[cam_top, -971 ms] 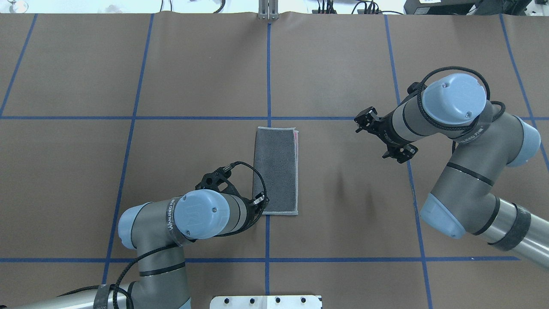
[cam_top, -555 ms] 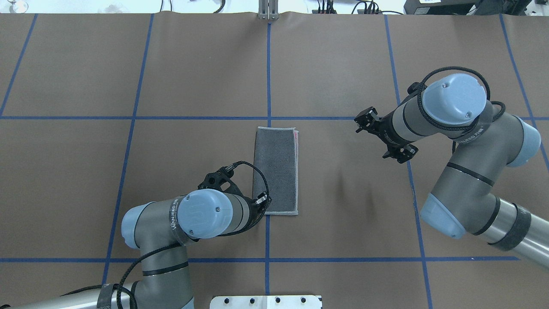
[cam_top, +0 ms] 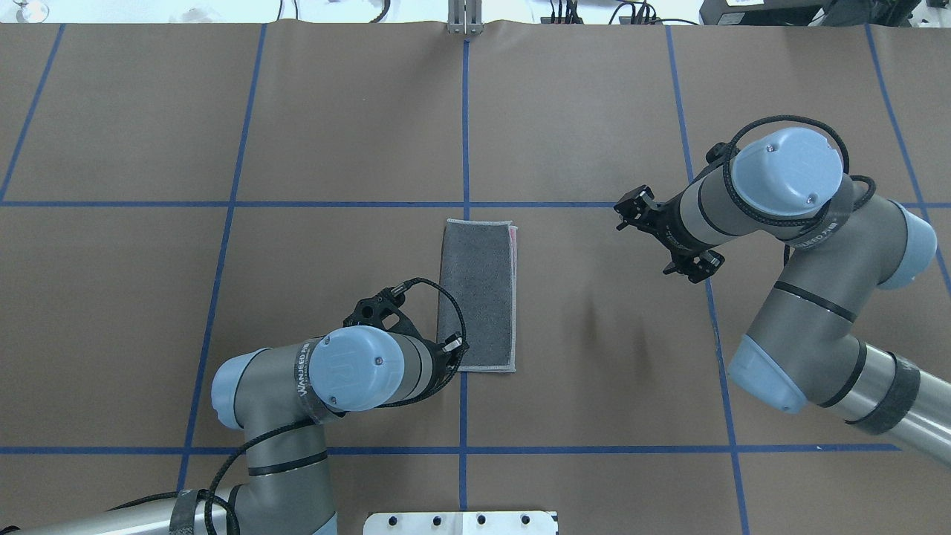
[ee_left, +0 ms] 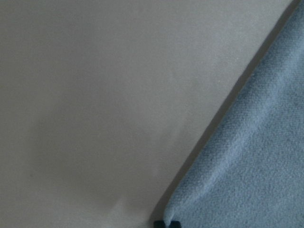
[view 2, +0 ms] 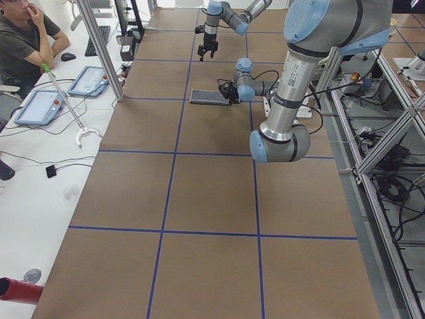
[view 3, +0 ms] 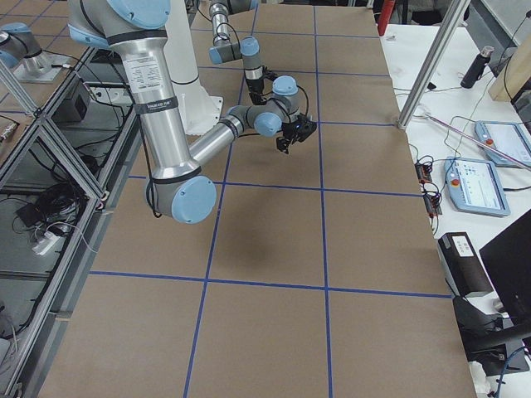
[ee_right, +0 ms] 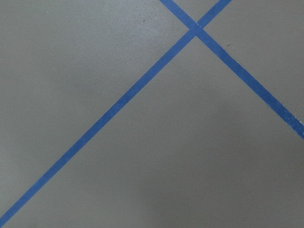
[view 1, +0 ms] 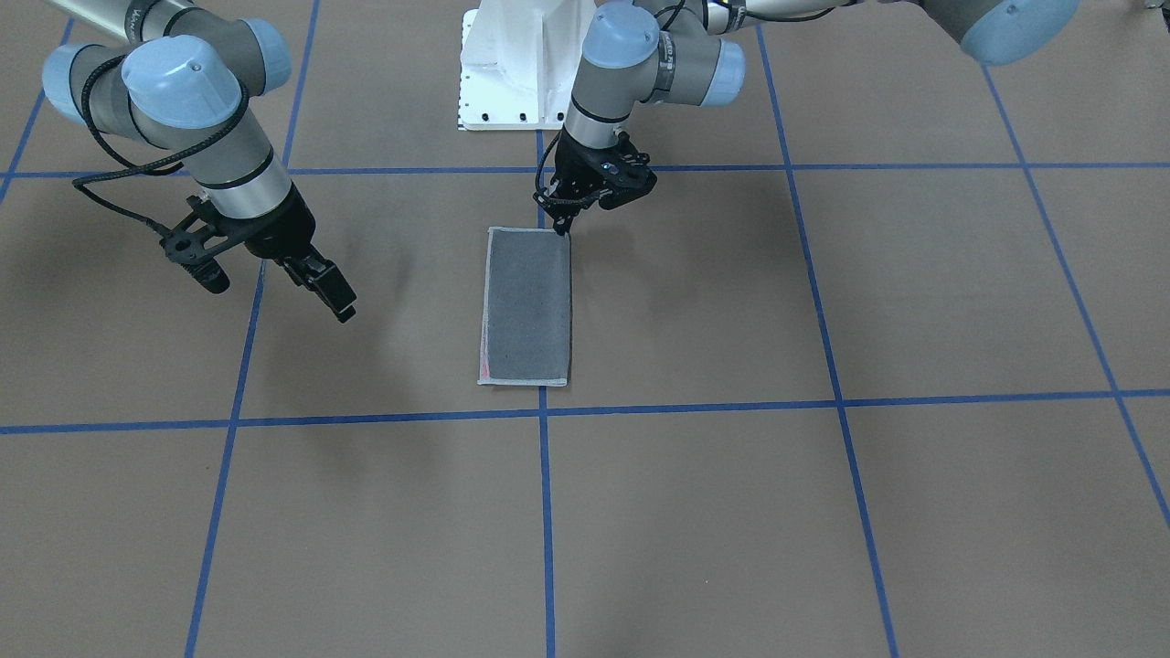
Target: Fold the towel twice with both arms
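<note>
The towel lies flat at mid-table, folded into a narrow dark grey rectangle with a thin pink strip along one long edge. My left gripper points down at the towel's corner nearest the robot. Its tips look pinched together on the light stitched edge. In the left wrist view the towel fills the lower right, and a small black tip touches its edge at the bottom. My right gripper hangs above bare table well off to the towel's side, open and holding nothing. The right wrist view shows only table and tape.
Blue tape lines divide the brown table into squares. The white pedestal base stands at the robot's edge, close behind the left gripper. A seated person and tablets are at a side bench beyond the far edge.
The left arm has shifted slightly right, toward the towel's near corner. The towel and the right arm have stayed still.
</note>
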`<state>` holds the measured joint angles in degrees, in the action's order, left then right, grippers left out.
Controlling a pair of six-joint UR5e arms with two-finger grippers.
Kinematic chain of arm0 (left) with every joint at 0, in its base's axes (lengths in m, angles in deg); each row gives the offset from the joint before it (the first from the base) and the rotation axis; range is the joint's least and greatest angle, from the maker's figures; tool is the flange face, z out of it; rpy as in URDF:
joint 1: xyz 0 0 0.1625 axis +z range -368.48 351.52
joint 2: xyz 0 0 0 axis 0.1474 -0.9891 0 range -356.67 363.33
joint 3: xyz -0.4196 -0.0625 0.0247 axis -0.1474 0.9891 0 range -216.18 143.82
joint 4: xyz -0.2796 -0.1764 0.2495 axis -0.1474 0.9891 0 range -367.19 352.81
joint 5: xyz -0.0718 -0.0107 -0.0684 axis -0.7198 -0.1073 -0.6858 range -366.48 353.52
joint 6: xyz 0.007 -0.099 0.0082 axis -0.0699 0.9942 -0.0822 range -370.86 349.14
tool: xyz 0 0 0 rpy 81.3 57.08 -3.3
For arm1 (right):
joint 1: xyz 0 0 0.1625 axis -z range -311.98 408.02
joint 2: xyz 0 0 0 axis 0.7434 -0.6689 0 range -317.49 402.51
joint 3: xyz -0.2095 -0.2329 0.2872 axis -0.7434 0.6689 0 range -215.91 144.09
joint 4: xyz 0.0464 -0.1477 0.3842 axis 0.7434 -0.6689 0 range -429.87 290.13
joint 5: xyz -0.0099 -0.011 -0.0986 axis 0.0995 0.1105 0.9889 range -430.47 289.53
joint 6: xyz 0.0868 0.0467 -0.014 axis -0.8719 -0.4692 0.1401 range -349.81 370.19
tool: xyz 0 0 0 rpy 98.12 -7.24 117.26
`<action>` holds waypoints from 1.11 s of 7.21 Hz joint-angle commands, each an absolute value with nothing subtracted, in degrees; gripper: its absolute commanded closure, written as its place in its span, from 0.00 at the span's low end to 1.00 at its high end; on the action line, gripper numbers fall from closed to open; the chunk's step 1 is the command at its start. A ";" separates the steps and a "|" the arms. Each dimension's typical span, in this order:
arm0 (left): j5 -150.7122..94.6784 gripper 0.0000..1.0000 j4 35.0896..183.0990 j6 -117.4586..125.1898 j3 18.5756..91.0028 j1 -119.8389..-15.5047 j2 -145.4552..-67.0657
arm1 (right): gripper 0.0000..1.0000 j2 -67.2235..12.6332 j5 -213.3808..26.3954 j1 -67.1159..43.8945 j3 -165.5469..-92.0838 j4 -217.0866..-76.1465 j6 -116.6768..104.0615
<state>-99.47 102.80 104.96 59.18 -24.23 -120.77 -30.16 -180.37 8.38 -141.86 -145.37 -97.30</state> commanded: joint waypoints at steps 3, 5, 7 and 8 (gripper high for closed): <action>-99.91 1.00 102.85 101.31 62.24 -25.96 -120.24 | 0.00 -30.17 -180.42 8.38 -141.82 -145.37 -97.21; -101.30 1.00 102.94 95.79 62.26 -27.45 -120.06 | 0.00 -30.26 -180.42 8.38 -141.90 -145.37 -97.12; -104.56 1.00 103.20 94.00 61.73 -30.61 -119.98 | 0.00 -30.26 -180.42 8.29 -141.90 -145.37 -97.12; -104.57 1.00 103.12 90.86 61.64 -31.23 -120.06 | 0.00 -30.09 -180.42 8.29 -141.90 -145.37 -97.12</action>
